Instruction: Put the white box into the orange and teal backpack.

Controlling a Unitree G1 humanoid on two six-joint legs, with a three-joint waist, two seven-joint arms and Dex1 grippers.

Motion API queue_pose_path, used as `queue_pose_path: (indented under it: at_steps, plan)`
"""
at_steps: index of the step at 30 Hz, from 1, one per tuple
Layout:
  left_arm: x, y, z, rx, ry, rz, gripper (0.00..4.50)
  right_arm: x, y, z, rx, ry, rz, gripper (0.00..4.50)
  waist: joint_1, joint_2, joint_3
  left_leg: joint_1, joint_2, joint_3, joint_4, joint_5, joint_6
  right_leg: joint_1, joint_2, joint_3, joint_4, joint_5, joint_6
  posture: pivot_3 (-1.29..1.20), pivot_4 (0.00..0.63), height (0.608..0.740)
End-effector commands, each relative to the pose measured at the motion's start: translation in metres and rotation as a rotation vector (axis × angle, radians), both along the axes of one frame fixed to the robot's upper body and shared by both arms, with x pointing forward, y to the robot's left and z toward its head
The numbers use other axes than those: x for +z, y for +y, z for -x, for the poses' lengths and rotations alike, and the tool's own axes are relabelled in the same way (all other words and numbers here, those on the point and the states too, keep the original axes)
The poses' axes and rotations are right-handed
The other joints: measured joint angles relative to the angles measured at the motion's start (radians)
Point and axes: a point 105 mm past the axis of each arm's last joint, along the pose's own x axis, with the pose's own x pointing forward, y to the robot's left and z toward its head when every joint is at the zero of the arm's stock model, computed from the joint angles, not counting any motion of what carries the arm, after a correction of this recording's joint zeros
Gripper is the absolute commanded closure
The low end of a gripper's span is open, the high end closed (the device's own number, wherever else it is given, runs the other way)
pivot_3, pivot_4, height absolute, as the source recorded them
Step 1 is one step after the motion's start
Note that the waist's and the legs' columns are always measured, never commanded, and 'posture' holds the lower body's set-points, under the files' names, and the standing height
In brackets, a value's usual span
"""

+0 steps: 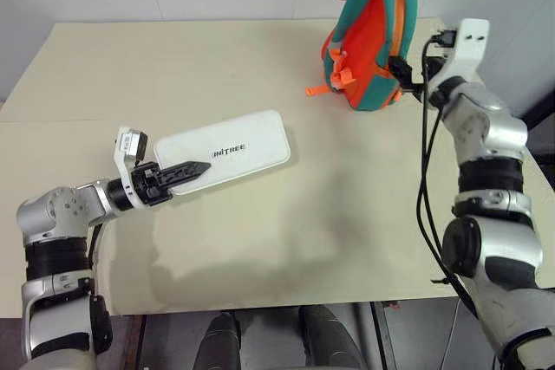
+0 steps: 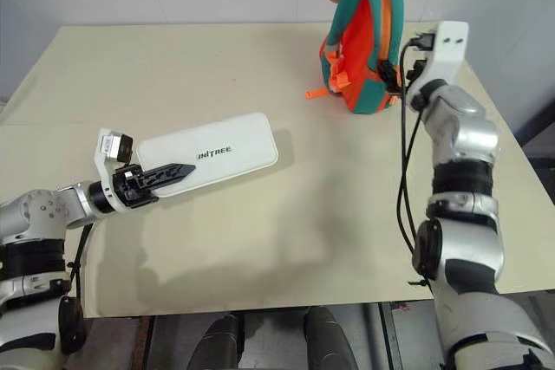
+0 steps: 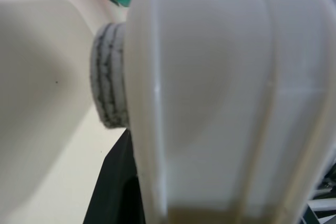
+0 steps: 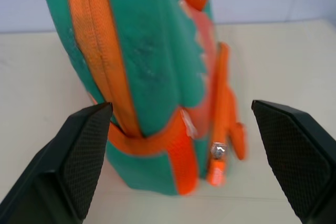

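Right wrist view adds silver zipper pull (image 4: 218,150) on orange and teal backpack (image 4: 147,61).

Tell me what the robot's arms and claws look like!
Both arms are chunky silver-grey tubes with black bands at the joints. A white camera bracket sits on each wrist. The left gripper has thin black fingers with ridged edges. The right gripper has two black fingers with bumpy, dotted pads. Black cables loop along the right arm.
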Motion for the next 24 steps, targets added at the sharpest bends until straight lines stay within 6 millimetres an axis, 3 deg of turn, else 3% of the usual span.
queue_pose_path:
  at_steps: [1,10,11,14,21,24]
  plan:
    - [0.012,0.004,0.007,0.02,-0.065,0.039,3.23,0.016,0.009,-0.005,0.029,-0.058,0.023,0.0,-0.001,0.0,0.0,0.0,0.0,0.0,-0.001,0.0,0.0,0.0,0.0,0.0,-0.001,0.0,0.0,0.0,0.15,0.74]
    - [0.009,0.005,0.005,0.074,-0.078,0.061,3.23,-0.002,0.031,-0.023,-0.011,-0.008,0.093,0.0,-0.009,0.0,0.0,0.0,0.0,0.0,0.001,0.001,-0.001,0.0,0.0,0.0,0.0,0.0,0.0,0.0,0.15,0.74]
    - [0.01,0.004,0.005,0.077,-0.08,0.063,3.23,-0.005,0.032,-0.024,-0.028,-0.002,0.094,0.19,-0.012,0.0,0.0,0.0,0.0,0.0,0.001,0.001,-0.001,0.0,0.0,0.0,0.001,0.0,0.0,0.0,0.15,0.74]
    - [0.01,0.003,0.004,0.082,-0.083,0.066,3.23,-0.01,0.037,-0.026,-0.039,-0.004,0.113,0.98,-0.019,0.0,0.0,0.0,0.0,0.0,0.001,0.001,-0.002,0.0,0.0,0.0,0.001,0.0,0.0,0.0,0.15,0.74]
    - [0.008,0.005,0.005,0.095,-0.085,0.071,3.23,-0.02,0.044,-0.027,-0.069,-0.027,0.111,3.47,-0.031,0.0,0.0,0.001,0.0,0.0,0.001,0.001,-0.002,0.0,0.0,0.0,0.002,0.0,0.0,0.0,0.15,0.74]
    - [0.007,0.003,0.004,0.094,-0.085,0.072,3.23,-0.024,0.05,-0.028,-0.054,-0.021,0.096,4.34,-0.032,0.0,0.0,0.001,0.0,0.0,0.001,0.002,-0.002,0.0,0.0,0.0,0.002,0.0,0.0,0.0,0.15,0.74]
